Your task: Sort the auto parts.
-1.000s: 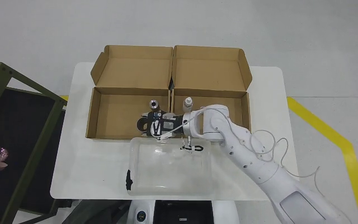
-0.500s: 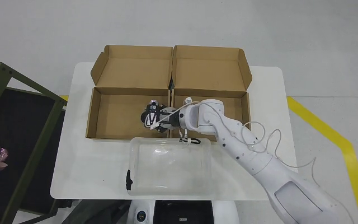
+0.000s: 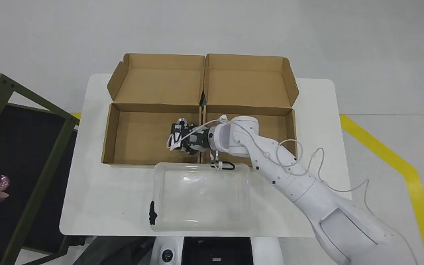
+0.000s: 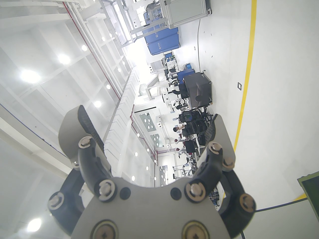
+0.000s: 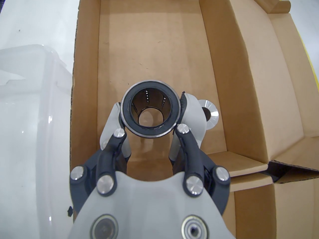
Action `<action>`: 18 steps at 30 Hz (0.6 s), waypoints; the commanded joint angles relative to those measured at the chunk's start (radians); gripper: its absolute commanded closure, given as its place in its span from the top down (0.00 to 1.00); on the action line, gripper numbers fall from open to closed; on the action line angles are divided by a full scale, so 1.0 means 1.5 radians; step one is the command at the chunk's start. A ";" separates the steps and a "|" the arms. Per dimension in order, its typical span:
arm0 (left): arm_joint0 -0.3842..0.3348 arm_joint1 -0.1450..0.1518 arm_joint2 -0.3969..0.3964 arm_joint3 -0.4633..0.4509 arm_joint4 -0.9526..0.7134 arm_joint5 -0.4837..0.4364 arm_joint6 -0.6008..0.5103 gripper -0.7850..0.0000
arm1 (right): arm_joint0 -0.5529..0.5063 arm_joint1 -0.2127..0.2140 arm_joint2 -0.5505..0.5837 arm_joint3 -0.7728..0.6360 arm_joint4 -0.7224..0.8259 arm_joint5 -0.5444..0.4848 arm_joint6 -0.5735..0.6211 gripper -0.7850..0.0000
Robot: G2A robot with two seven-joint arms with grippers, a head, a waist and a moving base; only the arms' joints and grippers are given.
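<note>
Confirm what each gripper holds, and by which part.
The right gripper holds a cylindrical bearing, with its fingers clamped on opposite sides of the outer wall. The left gripper is open and holds nothing.

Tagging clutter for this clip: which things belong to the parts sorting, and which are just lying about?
Job: right hand, shut on a bearing; silver part; cardboard box below; neighbouring box; clear bin.
Lying about: dark green frame; yellow floor line; left hand, open, aimed at the room.
</note>
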 commanded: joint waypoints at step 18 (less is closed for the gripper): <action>0.000 0.000 0.000 0.000 0.000 0.000 0.000 1.00 | 0.010 -0.017 -0.004 0.028 -0.007 -0.006 0.023 0.47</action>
